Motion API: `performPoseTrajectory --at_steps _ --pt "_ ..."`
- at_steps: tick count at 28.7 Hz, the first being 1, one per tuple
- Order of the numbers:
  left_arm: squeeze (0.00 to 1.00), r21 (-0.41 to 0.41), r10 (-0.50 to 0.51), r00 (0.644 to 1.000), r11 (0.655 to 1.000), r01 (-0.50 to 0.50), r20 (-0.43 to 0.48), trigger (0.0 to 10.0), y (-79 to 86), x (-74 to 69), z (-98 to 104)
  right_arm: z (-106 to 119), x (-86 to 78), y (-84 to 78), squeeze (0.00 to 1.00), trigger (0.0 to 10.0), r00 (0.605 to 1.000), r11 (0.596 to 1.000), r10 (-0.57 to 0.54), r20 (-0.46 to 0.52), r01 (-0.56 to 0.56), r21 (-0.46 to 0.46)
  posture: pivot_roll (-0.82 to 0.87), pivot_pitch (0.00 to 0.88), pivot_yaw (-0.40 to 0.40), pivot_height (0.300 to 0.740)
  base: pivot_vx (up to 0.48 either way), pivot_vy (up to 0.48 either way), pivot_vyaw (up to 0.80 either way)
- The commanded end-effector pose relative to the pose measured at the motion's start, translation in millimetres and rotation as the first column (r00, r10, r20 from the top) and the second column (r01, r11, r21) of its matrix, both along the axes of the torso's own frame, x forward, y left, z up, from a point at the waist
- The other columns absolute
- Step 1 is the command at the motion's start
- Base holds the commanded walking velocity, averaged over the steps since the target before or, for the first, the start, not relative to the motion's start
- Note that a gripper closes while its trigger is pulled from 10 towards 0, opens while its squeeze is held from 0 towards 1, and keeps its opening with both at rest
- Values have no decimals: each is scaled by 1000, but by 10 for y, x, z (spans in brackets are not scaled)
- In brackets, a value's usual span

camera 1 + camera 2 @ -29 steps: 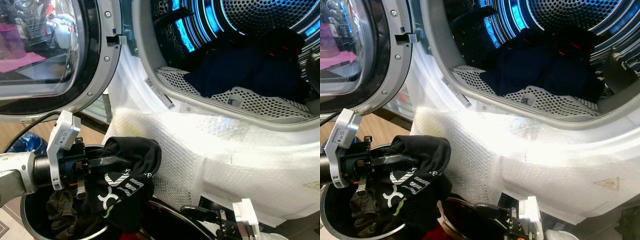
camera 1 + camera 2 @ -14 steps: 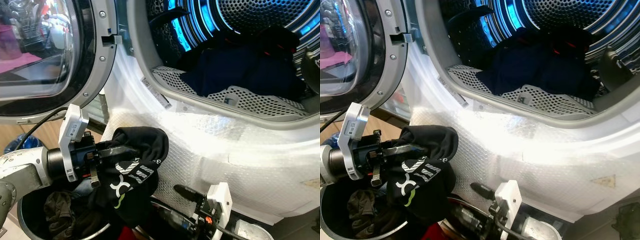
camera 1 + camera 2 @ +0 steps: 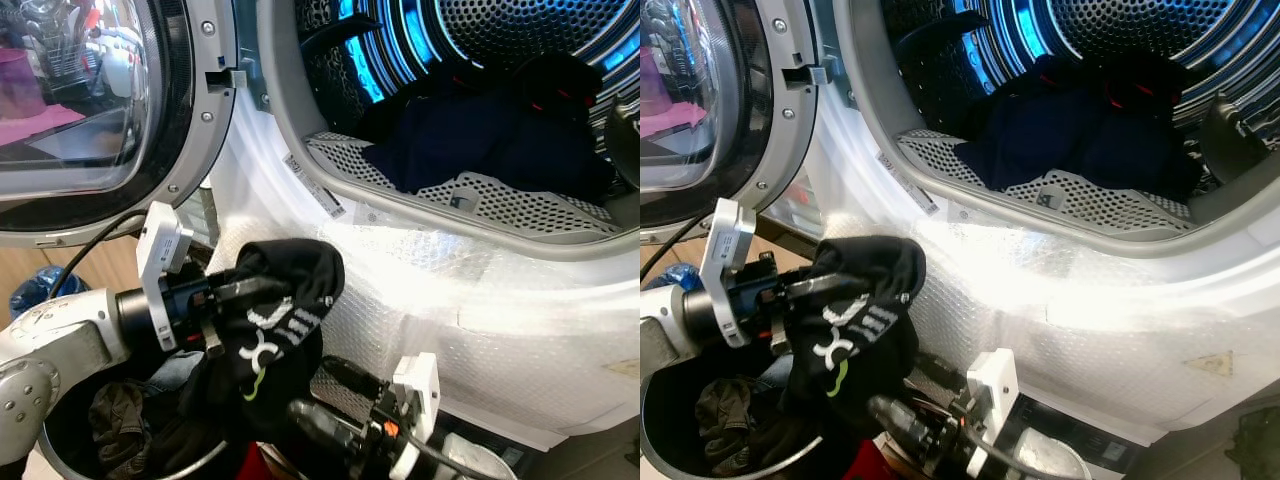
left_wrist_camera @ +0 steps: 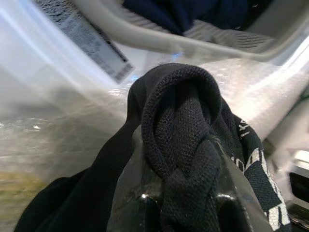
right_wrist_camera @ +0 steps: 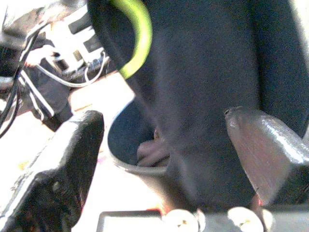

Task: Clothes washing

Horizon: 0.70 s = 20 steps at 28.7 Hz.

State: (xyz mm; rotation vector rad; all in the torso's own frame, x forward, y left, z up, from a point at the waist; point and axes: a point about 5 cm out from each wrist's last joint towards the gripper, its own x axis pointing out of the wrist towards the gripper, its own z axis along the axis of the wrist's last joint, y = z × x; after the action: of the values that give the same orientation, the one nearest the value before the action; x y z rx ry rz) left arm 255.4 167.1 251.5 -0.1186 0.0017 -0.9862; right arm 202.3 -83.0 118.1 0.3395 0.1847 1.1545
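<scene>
Holding a black garment (image 3: 275, 330) with white and lime-green print, the left gripper (image 3: 245, 290) sits at about 8 o'clock in the left eye view, fingers pinched shut on the cloth. Left wrist view: knit fabric (image 4: 181, 145) bunched and wrapped over the black fingers (image 4: 130, 198), washer front just beyond. Garment hangs down from the grip over a round dark basket (image 3: 60, 455) at 7 o'clock, more dark clothes (image 3: 120, 420) inside it. Garment is outside the drum, below the door opening, just beside the bubble-wrap-covered front panel (image 3: 430, 290) of the washer.

Right gripper (image 3: 320, 400) low at 6 o'clock, white wrist block (image 3: 415, 410) behind it, fingers pointing toward 9 o'clock at the hanging cloth. Right wrist view: two black fingers (image 5: 58, 169) spread apart, blurred dark garment (image 5: 207, 96) with a lime-green stroke (image 5: 137, 38) between them, basket rim visible past it. Whether fingers touch the cloth: can't tell.

Washer drum (image 3: 500, 40) open at 1 o'clock, blue-lit perforated metal, dark navy clothes (image 3: 480, 130) piled inside on the perforated lip. Open round door (image 3: 90, 110) with glass at 10 o'clock, silver ring with latch. Blue item (image 3: 35, 290) on the floor at 9 o'clock, partly hidden.
</scene>
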Motion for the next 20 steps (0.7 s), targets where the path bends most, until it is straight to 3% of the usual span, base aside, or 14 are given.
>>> performPoseTrajectory --at_steps 1,7,12,15,20 --pt "0 6 -11 1000 1000 11 25 0 -83 12 23 11 23 1 0 10000 1000 999 -24 -1 24 -29 36 41 -29 740 0 0 0" --pt "0 -24 4 999 1000 -3 36 0 -281 50 8 76 93 127 0 10000 999 998 -40 -9 40 -45 41 40 -30 740 0 0 0" --pt "0 -23 21 999 1000 -20 41 0 -324 72 11 90 114 170 0 10000 999 997 -44 8 45 -69 41 40 -30 740 0 0 0" --pt "0 -31 12 999 999 -10 50 0 -407 81 28 163 196 284 0 10000 996 994 -90 28 91 -66 42 37 -34 740 0 0 0" --pt "0 -47 30 998 998 -27 54 0 -455 112 56 172 300 327 0 10000 985 979 -165 50 169 -112 41 32 -34 740 0 0 0"
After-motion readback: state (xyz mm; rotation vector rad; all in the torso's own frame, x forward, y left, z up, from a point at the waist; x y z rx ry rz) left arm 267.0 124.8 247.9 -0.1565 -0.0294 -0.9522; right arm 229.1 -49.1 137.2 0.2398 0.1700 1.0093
